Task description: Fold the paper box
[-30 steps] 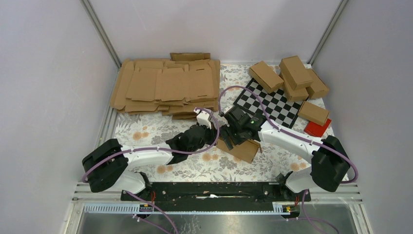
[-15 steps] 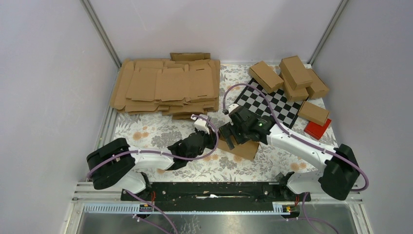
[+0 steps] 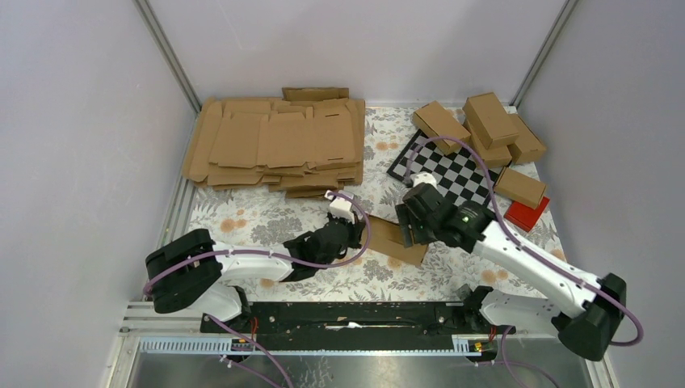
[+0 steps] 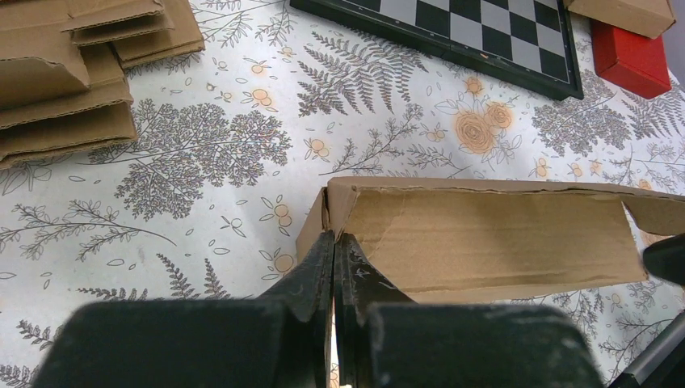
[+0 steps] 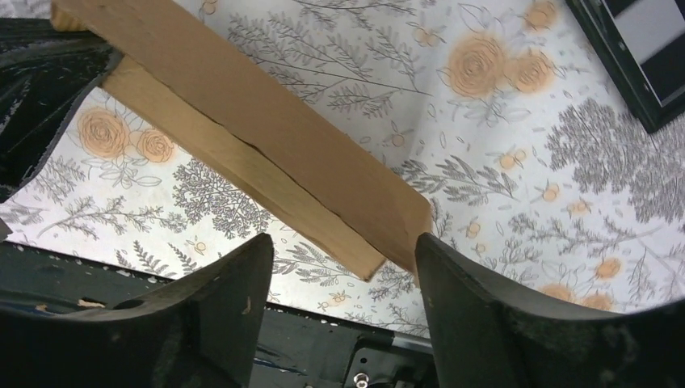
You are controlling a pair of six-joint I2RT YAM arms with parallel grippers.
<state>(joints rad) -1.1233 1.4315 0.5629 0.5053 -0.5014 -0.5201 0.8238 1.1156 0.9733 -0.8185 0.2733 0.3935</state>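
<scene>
The paper box (image 3: 397,242) is a partly formed brown carton lying on the flowered cloth in the middle. My left gripper (image 3: 352,234) is at its left end, shut on one thin cardboard wall; the left wrist view shows the pinch (image 4: 334,239) at the corner of the paper box (image 4: 485,242), whose inside faces me. My right gripper (image 3: 413,223) hangs over the carton's far right part. In the right wrist view it (image 5: 343,255) stands open, with the end corner of the paper box (image 5: 266,137) reaching between the two fingers.
A stack of flat cardboard sheets (image 3: 275,145) fills the back left. Several finished brown cartons (image 3: 485,121) sit at the back right beside a checkerboard (image 3: 452,174) and a small red box (image 3: 527,212). The black base rail (image 3: 355,315) runs along the near edge.
My right arm has swung right and upward, its gripper sliding from the carton's left part to its right end. The left gripper stays shut on the carton, shifted slightly right.
</scene>
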